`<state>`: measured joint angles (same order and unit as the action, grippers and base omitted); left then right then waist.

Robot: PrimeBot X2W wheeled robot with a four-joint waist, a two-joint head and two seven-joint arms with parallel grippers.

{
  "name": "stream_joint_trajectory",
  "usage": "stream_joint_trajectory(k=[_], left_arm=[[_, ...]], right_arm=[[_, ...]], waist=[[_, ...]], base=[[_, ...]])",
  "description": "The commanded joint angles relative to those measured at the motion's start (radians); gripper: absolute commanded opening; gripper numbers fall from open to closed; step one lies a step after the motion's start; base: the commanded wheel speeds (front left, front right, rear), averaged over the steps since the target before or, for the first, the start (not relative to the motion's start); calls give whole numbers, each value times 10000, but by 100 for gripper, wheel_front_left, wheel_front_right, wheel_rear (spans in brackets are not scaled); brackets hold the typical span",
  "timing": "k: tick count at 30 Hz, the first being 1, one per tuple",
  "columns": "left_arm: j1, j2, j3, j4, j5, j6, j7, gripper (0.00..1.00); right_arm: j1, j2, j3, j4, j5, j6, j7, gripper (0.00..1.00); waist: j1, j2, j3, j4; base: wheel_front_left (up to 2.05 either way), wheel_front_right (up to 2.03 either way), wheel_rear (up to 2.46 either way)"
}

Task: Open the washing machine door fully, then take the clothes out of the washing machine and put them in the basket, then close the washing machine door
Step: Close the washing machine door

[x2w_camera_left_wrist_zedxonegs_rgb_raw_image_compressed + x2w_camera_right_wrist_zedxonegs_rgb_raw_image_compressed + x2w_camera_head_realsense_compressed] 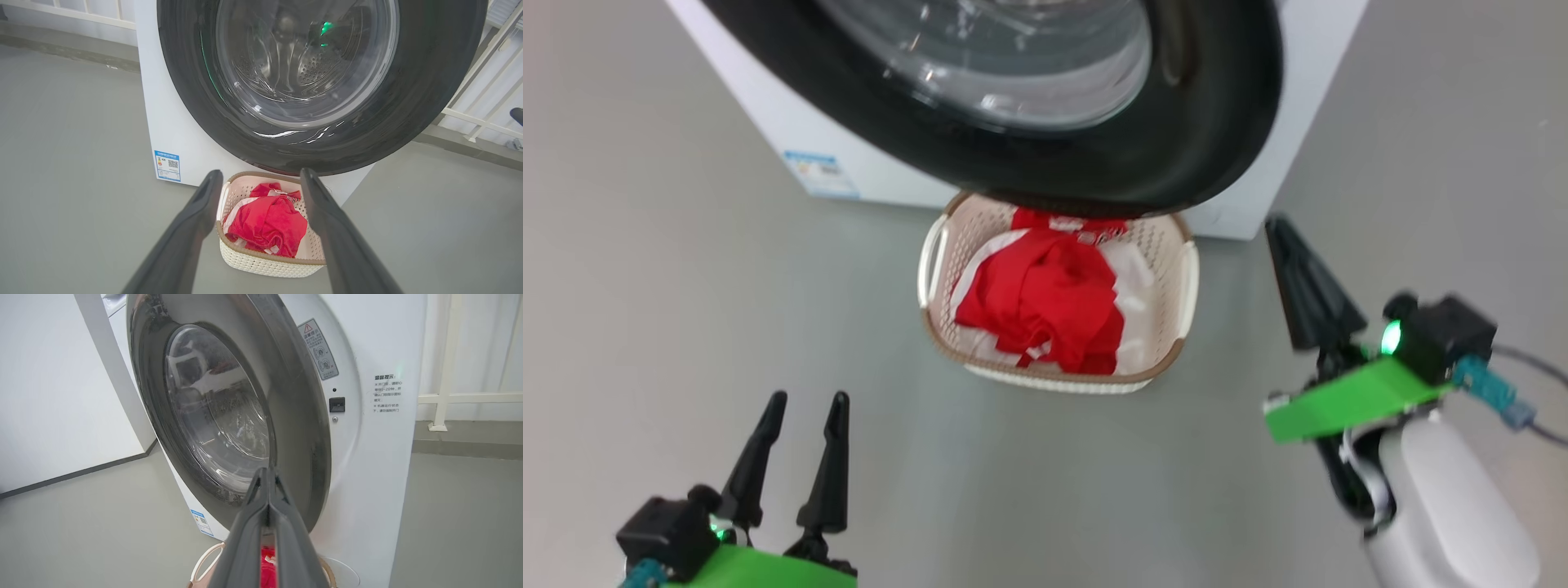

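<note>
Two empty grippers: left gripper (809, 400) spread at lower left, right gripper (265, 474) pinched shut (likely to push the ajar washing machine door (292, 416)); clothes (1045, 302) fill the basket (1186, 286).

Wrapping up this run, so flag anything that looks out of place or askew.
The door is not shut: it stands ajar, angled off the washer front, its lower rim overhanging the basket. The clothes lie heaped inside the basket; none spilled on the floor.
</note>
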<state>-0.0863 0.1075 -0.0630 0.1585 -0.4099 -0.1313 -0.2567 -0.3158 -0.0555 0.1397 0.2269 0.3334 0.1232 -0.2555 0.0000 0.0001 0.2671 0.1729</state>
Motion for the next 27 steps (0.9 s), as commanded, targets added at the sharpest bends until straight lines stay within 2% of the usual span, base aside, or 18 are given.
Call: stream_joint_trajectory(k=[1,8,27], left_arm=[[-360,87,297,-183,-159,6,-51,100],[-952,-5,107,-128,-399,6,-51,100],[-1762,-93,-532,-161,-785,6,-51,100]], right_arm=[[-535,53,142,-171,-247,75,-63,0],[-1879,53,-207,-55,-560,75,-63,0],[-3495,53,-1244,-336,-921,75,-63,0]], waist=[[0,-1,693,576],[0,-1,1546,1037],[0,-1,2806,1614]], base=[[0,0,0],[0,0,0],[0,0,0]])
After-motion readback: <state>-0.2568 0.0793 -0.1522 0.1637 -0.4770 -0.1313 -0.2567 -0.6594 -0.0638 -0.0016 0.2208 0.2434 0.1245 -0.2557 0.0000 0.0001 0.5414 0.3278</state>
